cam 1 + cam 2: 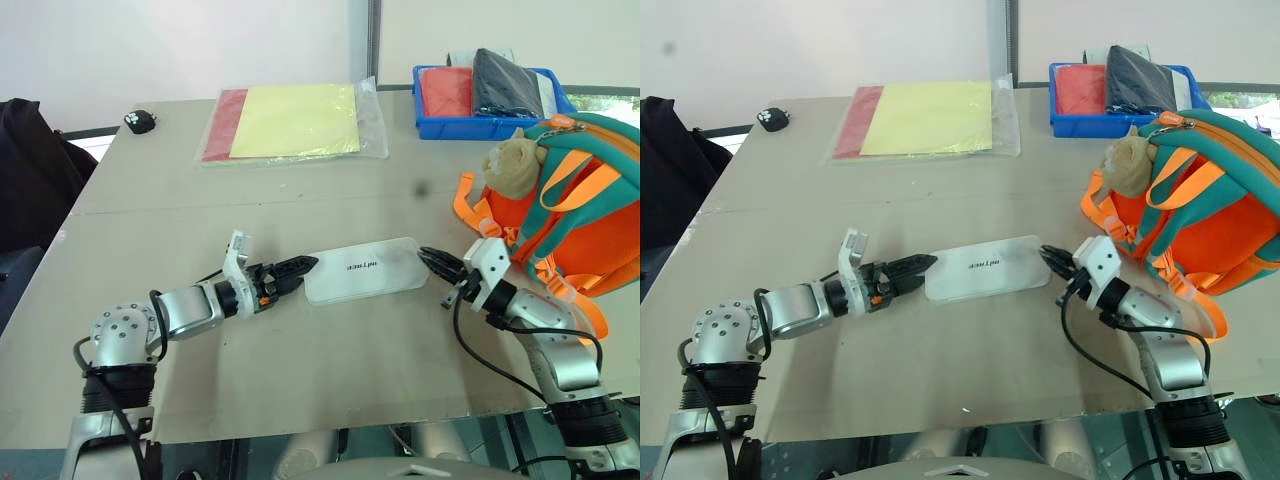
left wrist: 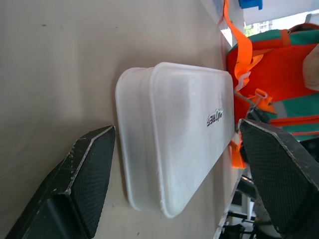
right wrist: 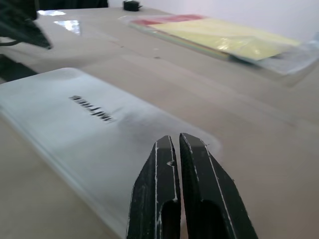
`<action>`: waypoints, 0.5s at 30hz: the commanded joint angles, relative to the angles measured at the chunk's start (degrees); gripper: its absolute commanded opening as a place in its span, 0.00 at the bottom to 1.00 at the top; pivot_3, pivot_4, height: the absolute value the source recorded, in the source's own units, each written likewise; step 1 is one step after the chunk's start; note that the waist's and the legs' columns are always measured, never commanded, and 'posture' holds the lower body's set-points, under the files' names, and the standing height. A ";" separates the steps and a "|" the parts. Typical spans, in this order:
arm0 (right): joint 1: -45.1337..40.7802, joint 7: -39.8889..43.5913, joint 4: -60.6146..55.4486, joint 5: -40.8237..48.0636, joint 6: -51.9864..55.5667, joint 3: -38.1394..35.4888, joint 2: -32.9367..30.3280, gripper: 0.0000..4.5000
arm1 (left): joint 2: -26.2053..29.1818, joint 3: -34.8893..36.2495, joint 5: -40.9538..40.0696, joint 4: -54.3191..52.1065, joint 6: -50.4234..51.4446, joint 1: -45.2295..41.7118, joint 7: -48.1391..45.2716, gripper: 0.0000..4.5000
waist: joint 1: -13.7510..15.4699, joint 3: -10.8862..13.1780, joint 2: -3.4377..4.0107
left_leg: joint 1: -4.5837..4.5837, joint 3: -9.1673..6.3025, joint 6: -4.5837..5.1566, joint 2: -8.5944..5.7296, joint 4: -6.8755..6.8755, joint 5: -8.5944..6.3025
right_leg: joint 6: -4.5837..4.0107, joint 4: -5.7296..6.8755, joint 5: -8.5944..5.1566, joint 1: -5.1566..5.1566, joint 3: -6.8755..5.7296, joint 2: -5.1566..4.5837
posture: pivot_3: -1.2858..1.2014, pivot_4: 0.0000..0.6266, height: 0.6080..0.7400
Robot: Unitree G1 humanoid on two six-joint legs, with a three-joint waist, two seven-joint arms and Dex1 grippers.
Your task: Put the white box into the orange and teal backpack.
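Note:
The white box (image 1: pixel 365 268) lies flat on the table with its dark lettering up, in front of me. My left gripper (image 1: pixel 303 270) is open at the box's left end. In the left wrist view its fingers (image 2: pixel 84 184) stand wide apart, one on each side of the box (image 2: pixel 174 134), not pressing it. My right gripper (image 1: pixel 428 257) is shut with nothing in it, its tips at the box's right end, over the edge (image 3: pixel 177 137). The orange and teal backpack (image 1: pixel 575 215) stands at the right, a beige plush charm (image 1: pixel 512 165) hanging on its front.
A blue tray (image 1: pixel 440 125) with red and dark items sits at the back right. A yellow-and-red folder (image 1: pixel 295 122) lies at the back middle, a small black object (image 1: pixel 140 121) at the back left. Dark cloth (image 1: pixel 30 170) lies beyond the table's left edge.

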 commanded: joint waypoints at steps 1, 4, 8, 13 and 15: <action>-0.84 -0.83 -2.59 -0.76 1.87 1.09 0.43 0.01 | -1.75 -3.40 1.29 1.37 3.36 0.43 0.94 0.90 | 0.04 -0.06 0.06 | 0.00 -0.02 0.00 -0.02 0.00 0.00 | 0.00 0.00 0.00 0.01 0.00 -0.01 | 0.52 0.24 1.00; 0.42 -1.14 -2.37 -2.61 3.92 2.08 -0.69 0.01 | -3.02 -3.55 -0.73 0.81 3.94 0.81 1.43 0.90 | 0.10 -0.19 0.07 | 0.00 -0.04 0.00 -0.06 0.01 0.00 | 0.00 -0.01 0.00 0.03 -0.01 -0.05 | 0.52 0.24 1.00; 1.07 -4.76 -1.59 -3.01 9.68 0.17 -0.84 0.01 | -3.23 -3.44 -0.83 -0.08 4.57 1.24 1.03 0.90 | 0.06 -0.54 0.04 | 0.00 -0.06 0.00 -0.07 0.01 0.00 | 0.00 -0.02 0.00 0.04 -0.01 -0.06 | 0.52 0.24 1.00; 2.59 -5.58 -1.94 -2.98 13.16 -0.60 -2.02 0.01 | -4.37 -3.76 -1.13 -0.48 4.54 1.51 1.44 0.90 | 0.07 -0.97 -0.10 | 0.04 -0.08 0.00 -0.07 0.01 0.00 | 0.00 -0.02 0.00 0.08 -0.02 -0.05 | 0.52 0.24 1.00; 3.64 -5.60 -2.34 -2.92 14.30 -0.77 -2.63 0.01 | -5.09 -3.67 -0.92 -0.39 4.13 1.34 1.72 0.90 | 0.06 -1.09 -0.18 | 0.05 -0.09 0.00 -0.07 0.01 0.00 | 0.00 -0.02 0.00 0.09 -0.02 -0.05 | 0.52 0.24 1.00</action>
